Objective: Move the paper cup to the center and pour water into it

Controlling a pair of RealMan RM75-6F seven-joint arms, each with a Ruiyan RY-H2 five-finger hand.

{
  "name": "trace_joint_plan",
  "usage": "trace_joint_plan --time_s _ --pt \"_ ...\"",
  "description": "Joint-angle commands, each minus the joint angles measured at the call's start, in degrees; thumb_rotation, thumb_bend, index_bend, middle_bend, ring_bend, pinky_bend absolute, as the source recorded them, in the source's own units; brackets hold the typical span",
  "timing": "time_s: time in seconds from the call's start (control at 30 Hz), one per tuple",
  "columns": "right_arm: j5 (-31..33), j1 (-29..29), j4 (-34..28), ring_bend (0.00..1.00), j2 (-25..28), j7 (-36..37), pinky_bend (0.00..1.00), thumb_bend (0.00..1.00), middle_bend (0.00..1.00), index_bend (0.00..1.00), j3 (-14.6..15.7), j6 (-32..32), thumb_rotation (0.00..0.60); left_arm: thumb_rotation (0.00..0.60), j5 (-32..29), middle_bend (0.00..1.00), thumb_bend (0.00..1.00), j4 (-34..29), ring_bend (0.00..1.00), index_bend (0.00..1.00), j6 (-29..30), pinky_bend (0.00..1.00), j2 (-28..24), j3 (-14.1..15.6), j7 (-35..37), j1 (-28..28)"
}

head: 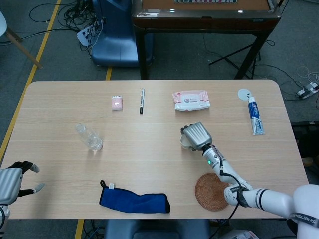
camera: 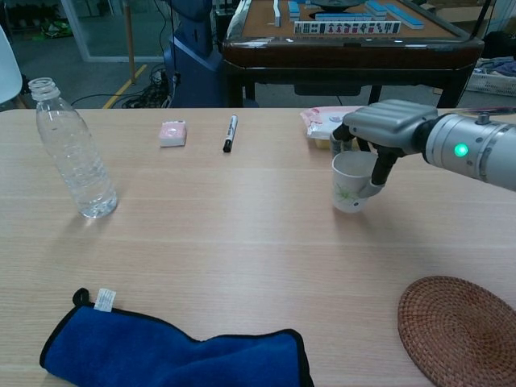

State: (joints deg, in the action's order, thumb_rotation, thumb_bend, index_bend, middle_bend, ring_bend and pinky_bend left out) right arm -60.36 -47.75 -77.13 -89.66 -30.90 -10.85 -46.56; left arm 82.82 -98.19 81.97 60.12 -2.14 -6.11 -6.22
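I had my right robot hand (camera: 385, 133) wrapped over the paper cup (camera: 351, 182), fingers curled down the far side and the thumb against the near wall, so the cup sat pinched beneath my palm, upright, with its base apparently just off the tabletop (camera: 242, 242). The job at that point, as I judged it, was to bring the cup toward the middle, and the way to do it well was to keep the squeeze light: thin paper walls buckle easily, and an empty cup weighs so little that it tips if dragged by its rim. I would have kept it level and low and let go only once it stood flat. The cup was white with a small green print, tapering toward the base. Just beyond my hand lay a soft, crinkly pack of wipes (head: 191, 99); nearer me and off to the right sat a round woven mat (camera: 459, 329), coarse and ribbed. Well to the left stood the clear plastic bottle (camera: 74, 151), uncapped and ridged, with a limp blue cloth (camera: 173, 351) nearer me. My left robot hand (head: 11, 183) hovered above the tabletop's edge, fingers spread, holding nothing.
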Motion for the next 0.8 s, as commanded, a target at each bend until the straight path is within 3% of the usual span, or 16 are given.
trace_joint_plan --time_s 0.03,0.33,0.8 --pt "2.54 -2.39 -0.47 0.49 -1.11 -2.01 0.60 0.11 0.46 0.44 -1.24 1.58 0.600 0.600 0.20 0.47 0.07 0.20 0.39 0.51 0.14 0.59 -0.19 -0.02 0.22 0.01" --pt "9.07 -9.73 2.21 0.49 -5.67 -6.52 0.60 0.11 0.46 0.44 -3.20 4.66 0.600 0.600 -1.01 0.47 0.07 0.31 0.39 0.51 -0.07 0.59 -0.70 -0.50 1.25 0.07" --pt "15.06 -18.62 10.73 0.49 -12.99 -8.82 0.60 0.11 0.45 0.44 -2.82 8.42 0.600 0.600 -1.83 0.47 0.07 0.07 0.39 0.51 -0.69 0.59 -1.06 -0.74 2.01 -0.07"
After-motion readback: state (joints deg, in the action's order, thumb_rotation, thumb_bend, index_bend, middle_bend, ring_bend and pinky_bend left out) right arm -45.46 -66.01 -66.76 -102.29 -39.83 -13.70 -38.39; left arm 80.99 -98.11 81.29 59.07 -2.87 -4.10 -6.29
